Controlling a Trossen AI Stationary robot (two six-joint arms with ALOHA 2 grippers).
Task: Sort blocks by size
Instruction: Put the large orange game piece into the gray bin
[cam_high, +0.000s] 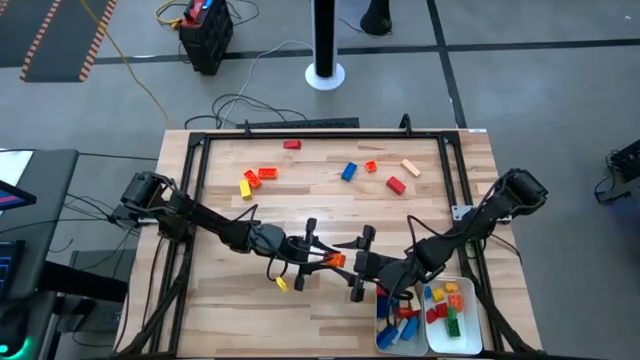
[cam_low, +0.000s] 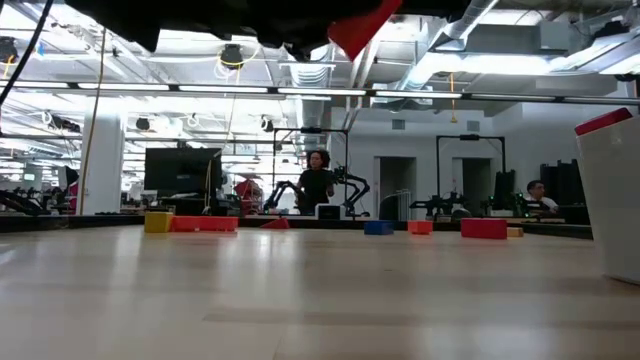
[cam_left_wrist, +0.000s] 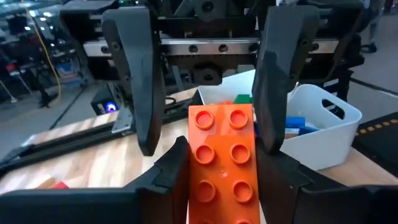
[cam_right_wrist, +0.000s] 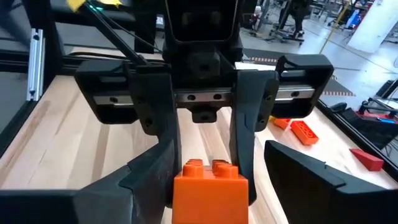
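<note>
An orange brick with two rows of studs is held in the air over the table's near middle, between my two grippers. It shows studs up in the left wrist view and end-on in the right wrist view. My left gripper is shut on it. My right gripper faces it, open. Its fingers stand on either side of the brick's free end, and whether one touches it I cannot tell. Other blocks lie loose on the far half of the table. My left gripper pinches the orange brick's two long sides between its two fingers, at the end nearer the wrist. The fingers come level from the table's left and lie along the brick. The brick is lifted clear of the table, studs up, its free end pointing at my right gripper.
Two white trays holding several blocks stand at the near right, under my right arm; one shows in the left wrist view. A yellow tag is on my left arm's cable. A black frame rail runs round the table.
</note>
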